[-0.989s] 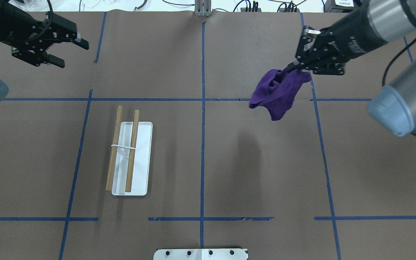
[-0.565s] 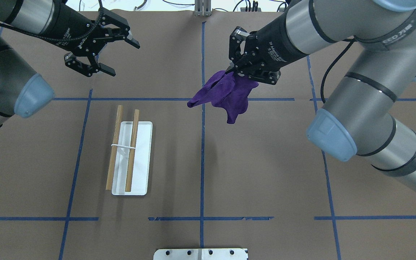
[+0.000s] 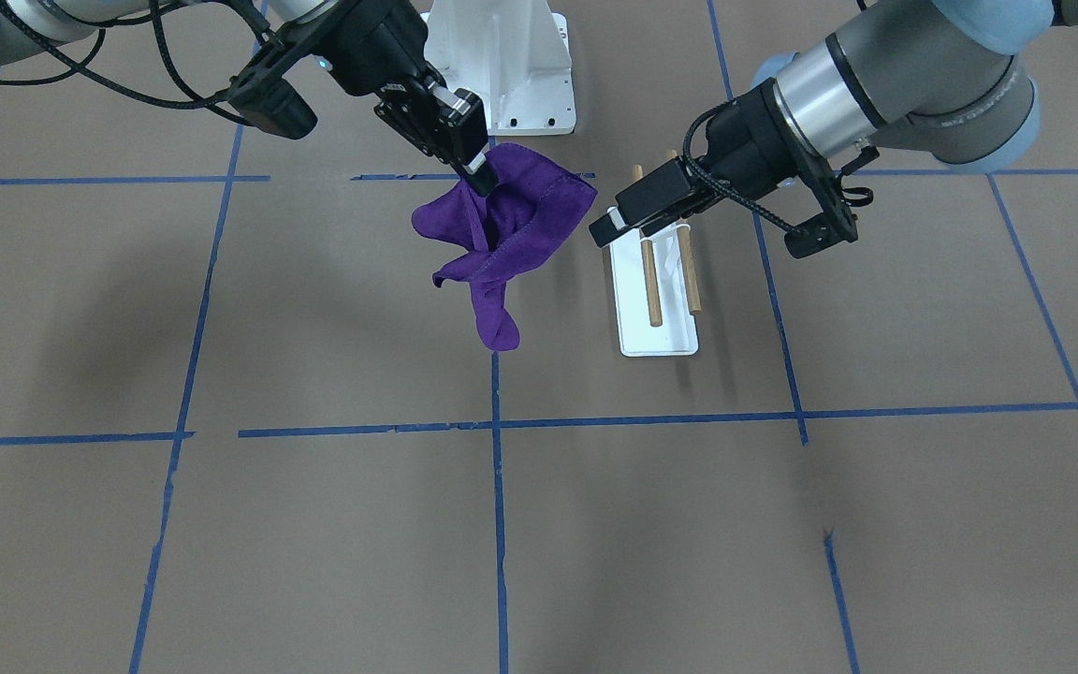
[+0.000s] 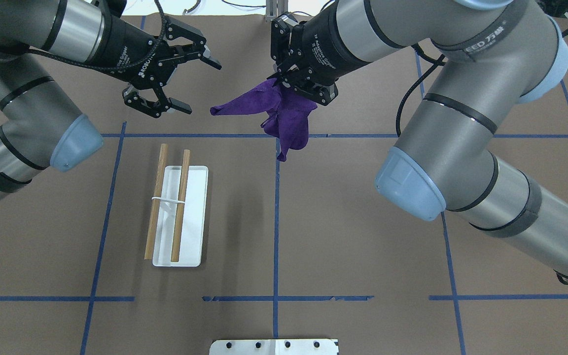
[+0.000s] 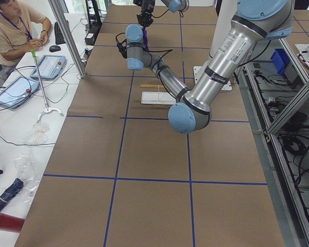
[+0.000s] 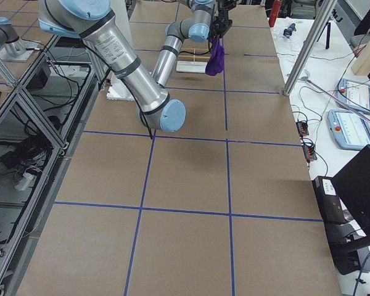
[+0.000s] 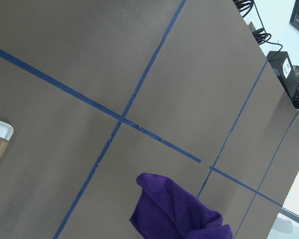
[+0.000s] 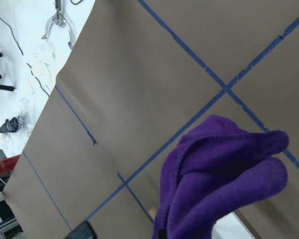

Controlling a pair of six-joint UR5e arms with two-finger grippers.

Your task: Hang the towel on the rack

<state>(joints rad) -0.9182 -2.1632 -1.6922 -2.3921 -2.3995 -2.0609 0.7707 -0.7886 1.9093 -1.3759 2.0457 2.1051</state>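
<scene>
So, overhead: right claw [image 4: 276, 81] clenched on a corner of the crumpled purple cloth towel [image 4: 286, 113], which hangs clear of the brown paper-covered bench [image 4: 338, 246]. Left claw [image 4: 199, 87] spread wide, gripping nothing. Its lettering reads "ROBO…", the rest covered; right forearm reads "…EED". White-based rack [image 4: 194, 222] with two wooden dowels sits on the bench, well apart from the towel. Front view: left arm hides the rack's far end. Side views: claws too small to judge. Left wrist: towel cut off at the bottom edge. Right wrist: towel fills lower right, fingers hidden.
</scene>
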